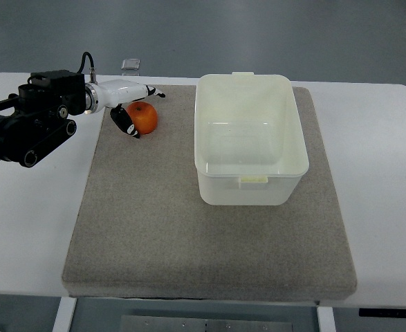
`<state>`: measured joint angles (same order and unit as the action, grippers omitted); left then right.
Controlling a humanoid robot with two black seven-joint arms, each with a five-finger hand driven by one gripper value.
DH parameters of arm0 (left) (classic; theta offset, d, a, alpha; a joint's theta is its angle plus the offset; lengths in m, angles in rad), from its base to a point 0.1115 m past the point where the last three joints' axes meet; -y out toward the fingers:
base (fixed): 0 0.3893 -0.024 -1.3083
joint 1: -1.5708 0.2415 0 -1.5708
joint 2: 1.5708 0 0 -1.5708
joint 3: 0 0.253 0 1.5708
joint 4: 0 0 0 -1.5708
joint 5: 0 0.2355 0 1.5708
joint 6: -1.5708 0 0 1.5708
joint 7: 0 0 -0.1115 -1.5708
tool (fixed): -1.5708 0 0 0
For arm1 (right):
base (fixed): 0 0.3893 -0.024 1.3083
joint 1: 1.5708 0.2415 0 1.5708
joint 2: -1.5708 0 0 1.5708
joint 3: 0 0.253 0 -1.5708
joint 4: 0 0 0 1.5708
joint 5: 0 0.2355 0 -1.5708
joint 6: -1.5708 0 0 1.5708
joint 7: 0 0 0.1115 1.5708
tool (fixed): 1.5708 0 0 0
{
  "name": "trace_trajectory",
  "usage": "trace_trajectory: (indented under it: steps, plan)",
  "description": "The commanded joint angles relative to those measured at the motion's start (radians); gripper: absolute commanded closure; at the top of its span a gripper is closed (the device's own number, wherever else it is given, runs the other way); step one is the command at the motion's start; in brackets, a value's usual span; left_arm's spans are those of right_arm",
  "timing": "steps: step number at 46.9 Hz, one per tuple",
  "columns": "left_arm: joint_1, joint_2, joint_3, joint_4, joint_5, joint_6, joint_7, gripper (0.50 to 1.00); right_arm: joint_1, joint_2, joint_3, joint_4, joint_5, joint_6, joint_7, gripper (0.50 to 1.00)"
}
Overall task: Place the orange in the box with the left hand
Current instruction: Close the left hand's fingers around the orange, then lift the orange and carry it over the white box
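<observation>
An orange (144,118) lies on the grey mat (209,228) at its far left corner. My left hand (137,109) reaches in from the left, white with black fingertips. Its fingers are spread around the orange: the thumb (126,123) lies against the near left side, the other fingers (152,91) reach over the far side. The orange rests on the mat and is not lifted. The white plastic box (250,138) stands open and empty to the right of the orange. My right hand is out of view.
The mat lies on a white table (382,180). A small clear object (131,65) lies at the table's far edge behind the hand. The black forearm (30,124) stretches over the table's left side.
</observation>
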<state>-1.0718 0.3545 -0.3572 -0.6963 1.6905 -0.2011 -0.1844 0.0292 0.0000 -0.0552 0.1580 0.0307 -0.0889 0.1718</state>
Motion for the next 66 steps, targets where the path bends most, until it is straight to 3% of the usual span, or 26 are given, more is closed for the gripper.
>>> trace_trajectory:
  steps: [1, 4, 13, 19, 20, 31, 42, 54, 66]
  plan:
    - [0.000, 0.000, 0.003, 0.000, 0.002, 0.000, 0.000, 0.639, 0.000, 0.000, 0.000, 0.000, 0.000, 0.000, 0.000, 0.574]
    - [0.000, 0.001, 0.006, 0.000, 0.002, 0.000, 0.002, 0.649, 0.000, 0.000, 0.000, 0.000, 0.000, 0.000, 0.000, 0.574]
    - [-0.004, 0.004, 0.026, 0.000, 0.020, 0.000, 0.005, 0.806, 0.000, 0.000, 0.000, 0.000, 0.000, 0.000, 0.000, 0.574]
    - [-0.011, 0.011, 0.027, 0.000, 0.020, 0.000, 0.005, 0.990, 0.000, 0.000, 0.000, 0.000, 0.000, 0.000, 0.000, 0.574]
    - [-0.013, 0.012, 0.027, 0.000, 0.020, 0.000, 0.005, 1.000, 0.000, 0.000, 0.000, 0.000, 0.000, 0.000, 0.000, 0.574]
    - [-0.046, 0.023, 0.026, -0.020, 0.018, -0.004, 0.005, 1.000, 0.000, 0.000, 0.000, 0.000, 0.000, 0.000, 0.000, 0.574]
    - [-0.112, 0.096, 0.017, -0.080, 0.002, -0.015, 0.005, 1.000, 0.000, 0.000, 0.000, 0.000, 0.000, 0.000, 0.000, 0.574]
    - [-0.137, 0.222, 0.012, -0.264, -0.006, -0.015, 0.005, 1.000, 0.000, 0.000, 0.000, 0.000, 0.000, 0.000, 0.000, 0.574]
    - [-0.198, 0.276, 0.014, -0.420, -0.126, -0.020, 0.005, 1.000, 0.000, 0.000, 0.000, 0.000, 0.000, 0.000, 0.000, 0.574]
